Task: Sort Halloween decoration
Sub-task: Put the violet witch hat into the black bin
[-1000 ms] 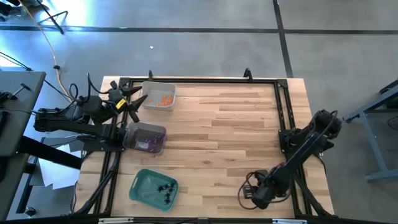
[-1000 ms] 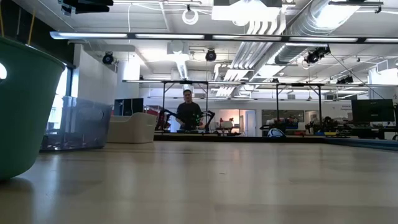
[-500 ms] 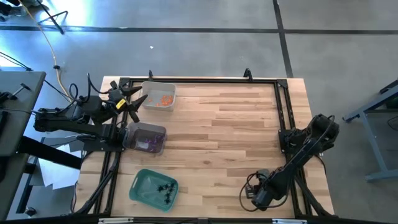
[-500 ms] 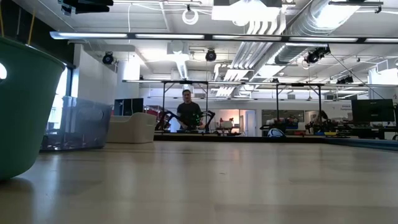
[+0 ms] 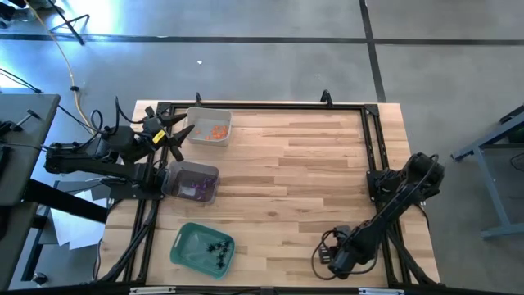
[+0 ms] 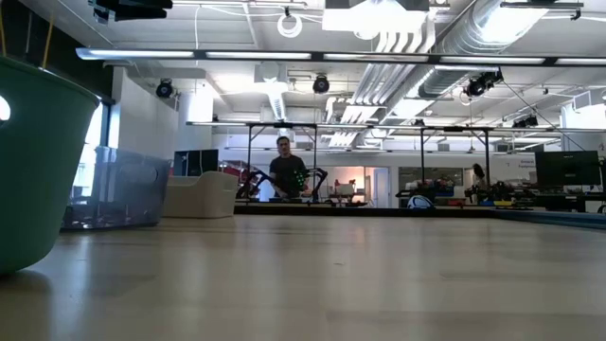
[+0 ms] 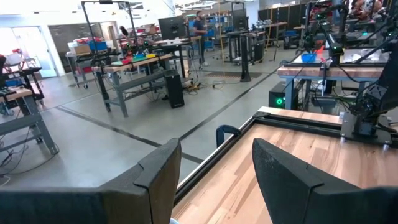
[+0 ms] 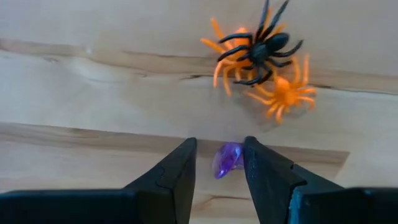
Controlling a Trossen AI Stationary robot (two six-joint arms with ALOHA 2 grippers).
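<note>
- We see a small purple toy (image 8: pixel 227 159) between the right gripper's (image 8: pixel 219 163) fingers (image 8: pixel 180 171), low over the wood; the fingers sit close on both sides of it, but we cannot tell if they squeeze it.
- Just past it lie one black spider (image 8: pixel 261 42) and two orange spiders (image 8: pixel 283 93), all tangled together.
- From above, three trays sit at the table's (image 5: pixel 311 180) left side: a clear tray (image 5: pixel 210 128) with orange toys, a clear tray (image 5: pixel 191 182) with purple toys, and a green tray (image 5: pixel 202 248) with black spiders.
- The right gripper is at the near right edge.
- The left gripper (image 5: pixel 174 134) waits by the orange tray, fingers wide apart, holding nothing.
- The room is a big workshop with benches; one person (image 6: pixel 287 170) stands far back.
- Since a second ago, the right arm has slid a bit nearer the table's front edge; the trays have not moved.
</note>
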